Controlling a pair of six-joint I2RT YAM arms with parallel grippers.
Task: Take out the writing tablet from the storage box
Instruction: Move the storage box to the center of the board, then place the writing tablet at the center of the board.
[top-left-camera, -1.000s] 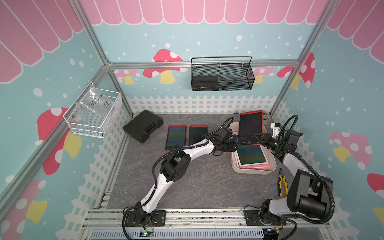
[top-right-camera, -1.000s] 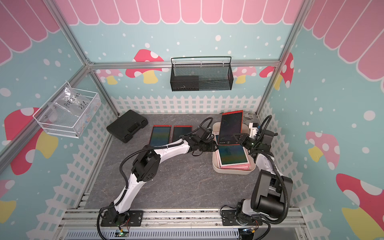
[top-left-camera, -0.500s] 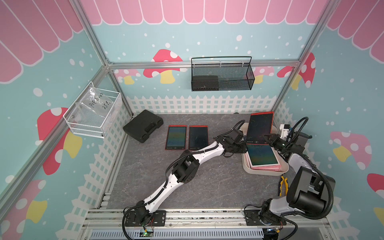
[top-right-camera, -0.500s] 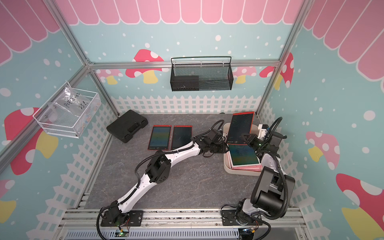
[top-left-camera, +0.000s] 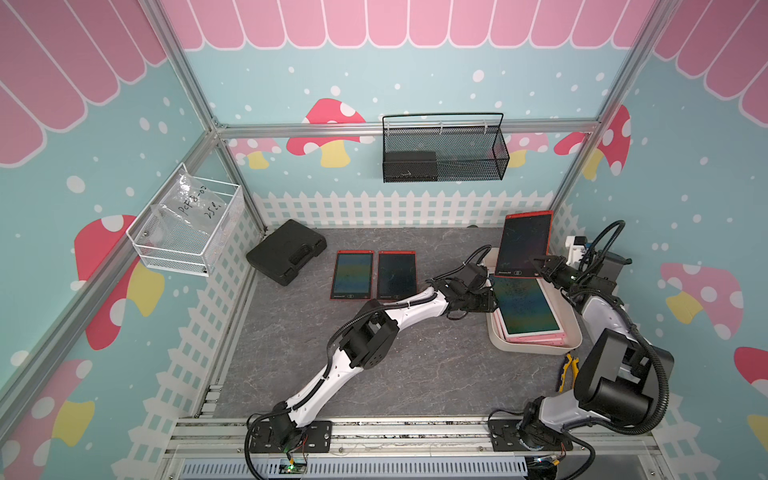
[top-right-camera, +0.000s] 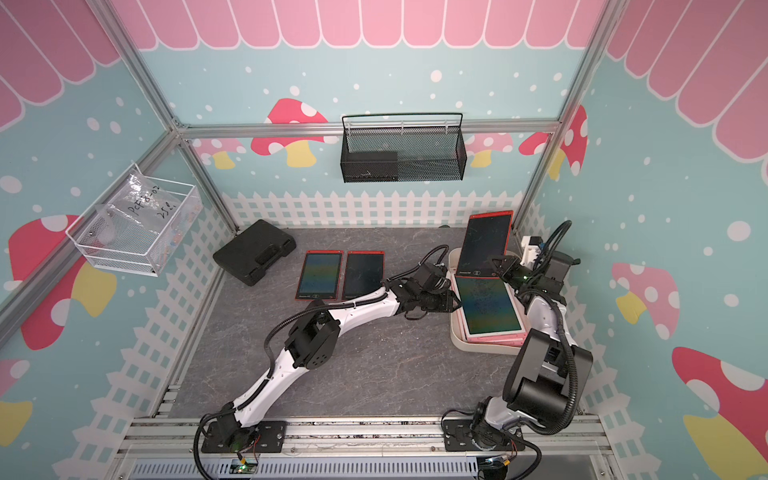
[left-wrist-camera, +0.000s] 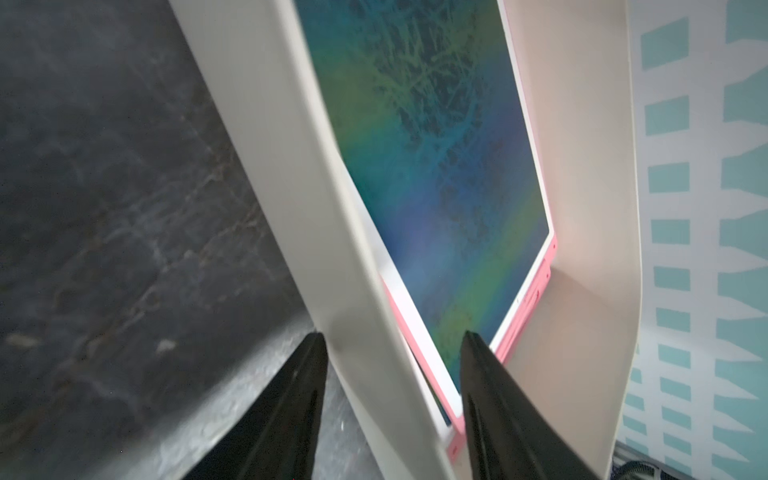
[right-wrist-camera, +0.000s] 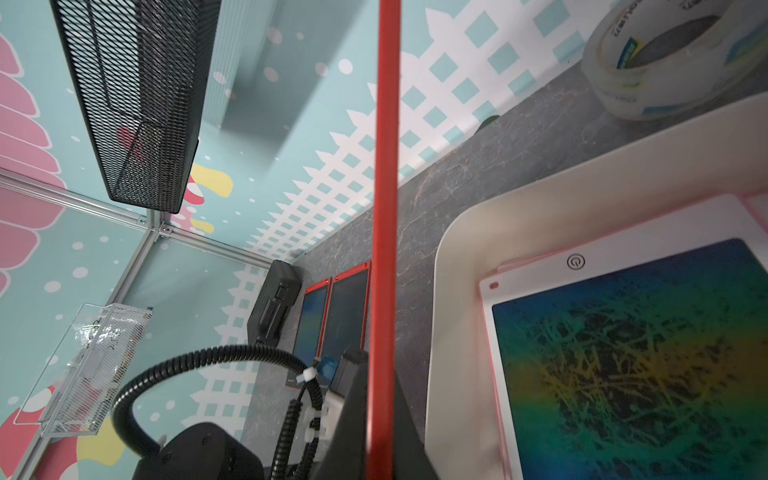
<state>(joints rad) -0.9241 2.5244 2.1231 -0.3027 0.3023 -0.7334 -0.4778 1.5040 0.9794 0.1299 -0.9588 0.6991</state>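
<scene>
Far left: black case (top-left-camera: 286, 251), with two red tablets (top-left-camera: 352, 275) flat on the table to its right. L gripper (left-wrist-camera: 391, 333), jaws apart, straddles the left wall of the storage box (top-left-camera: 540, 349) (one finger outside, one over the stacked tablets (top-left-camera: 524, 305)). R gripper (top-left-camera: 542, 267) is clamped on the red writing tablet (top-left-camera: 523, 243), held upright over the box's far end.

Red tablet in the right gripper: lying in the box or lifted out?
Lifted out: the right gripper holds the red tablet on edge, clear of the stack in the storage box.
</scene>
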